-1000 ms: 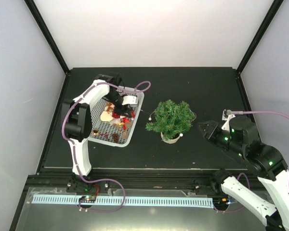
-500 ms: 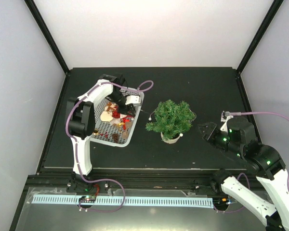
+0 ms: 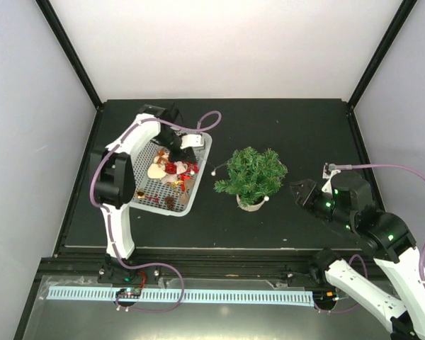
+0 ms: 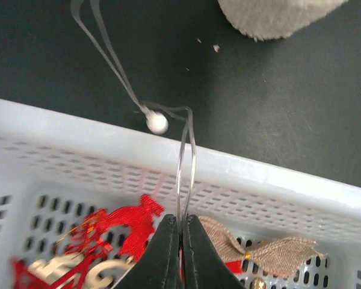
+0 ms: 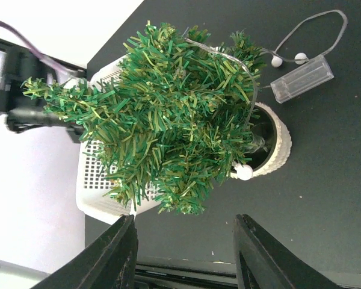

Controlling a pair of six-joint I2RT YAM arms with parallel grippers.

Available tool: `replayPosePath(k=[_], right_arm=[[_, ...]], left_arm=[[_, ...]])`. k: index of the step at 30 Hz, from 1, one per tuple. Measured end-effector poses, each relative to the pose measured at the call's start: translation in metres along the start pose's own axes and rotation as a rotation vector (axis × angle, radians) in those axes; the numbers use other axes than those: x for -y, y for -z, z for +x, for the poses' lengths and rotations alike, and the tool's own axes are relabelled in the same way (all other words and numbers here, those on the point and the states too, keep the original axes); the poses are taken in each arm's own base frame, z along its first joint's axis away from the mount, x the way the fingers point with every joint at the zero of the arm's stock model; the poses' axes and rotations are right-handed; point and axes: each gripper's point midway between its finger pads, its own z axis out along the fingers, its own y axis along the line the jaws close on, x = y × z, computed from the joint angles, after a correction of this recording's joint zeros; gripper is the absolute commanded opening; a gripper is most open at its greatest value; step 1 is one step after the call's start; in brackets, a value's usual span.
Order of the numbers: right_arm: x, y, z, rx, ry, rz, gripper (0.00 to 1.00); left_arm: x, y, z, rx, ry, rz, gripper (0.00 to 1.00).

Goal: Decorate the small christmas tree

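1. Small christmas tree (image 3: pixel 252 173) stands mid-bench in its pot (image 3: pixel 251 204). At its 4 o'clock, nearest the arm bases, the right claw (image 3: pixel 297 190) has barely moved. Its fingers stand apart with nothing between them.
2. Farther back, at the tree's 10 o'clock, the left claw (image 4: pixel 181 241) was parted a second ago. It has now pinched shut on the light string (image 4: pixel 183 156) above the basket (image 4: pixel 277 180) rim.
3. That grip probably means the strand can now be lifted toward the branches, where part of it is already draped.
4. Materials, nearest first: the tree has stiff, bushy, flat green needles, and its pot is whitish, round and ribbed.
5. A clear, boxy plastic battery case (image 5: pixel 302 78) lies on the matte black bench (image 3: pixel 304 127) at the pot's 12 o'clock in the right wrist view.
6. The string is hair-thin, springy silvery wire that holds its loops, with a small round white bead (image 4: pixel 157 123) on it.
7. Farthest back, the basket is white perforated plastic. It holds a flat red cut-out ornament (image 4: pixel 132 226) and a coarse burlap bow (image 4: pixel 271 250).
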Motion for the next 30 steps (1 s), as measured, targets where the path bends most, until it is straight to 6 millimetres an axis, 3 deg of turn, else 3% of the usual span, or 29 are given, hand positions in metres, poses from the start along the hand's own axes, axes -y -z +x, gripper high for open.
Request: replayPosePath(k=[3, 10, 14, 21, 30], right_arm=[[0.001, -0.004, 0.0, 0.002, 0.0, -0.003, 0.45], [-0.001, -0.005, 0.001, 0.007, 0.008, -0.031, 0.46], [-0.005, -0.001, 0.001, 0.016, 0.019, -0.058, 0.46], [-0.004, 0.002, 0.003, 0.024, 0.034, -0.088, 0.46], [0.001, 0.003, 0.011, 0.018, 0.038, -0.115, 0.46]], left_arm=[[-0.002, 0.032, -0.013, 0.02, -0.018, -0.073, 0.02], [0.005, 0.127, -0.061, 0.071, -0.095, -0.324, 0.01], [0.005, 0.162, -0.078, 0.067, -0.105, -0.433, 0.02], [0.009, 0.204, -0.092, 0.069, -0.08, -0.537, 0.02], [0.059, 0.276, -0.132, 0.167, -0.14, -0.701, 0.02]])
